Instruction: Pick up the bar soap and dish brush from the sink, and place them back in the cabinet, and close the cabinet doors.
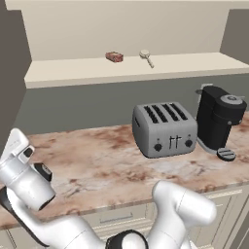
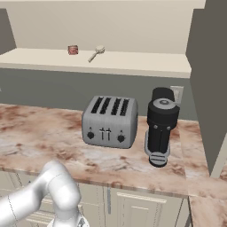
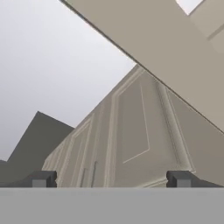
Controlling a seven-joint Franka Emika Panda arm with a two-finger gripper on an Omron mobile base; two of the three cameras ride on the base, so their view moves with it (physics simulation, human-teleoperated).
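Left base view: the bar soap lies on the cabinet shelf at 12 o'clock, the dish brush just beside it toward 3 o'clock, above the toaster on the counter.

Right base view: both lie at 11 o'clock.

Hand view: the tool is released, empty, facing a paneled cabinet door.

Cabinet top and sides cut off by frame edges in both base views. Cabinet door: only an edge-on slab at right, cropped top and right. Bar soap too small to read detail. Gripper: only fingertips show above the bottom band. Coffee machine rear hidden.
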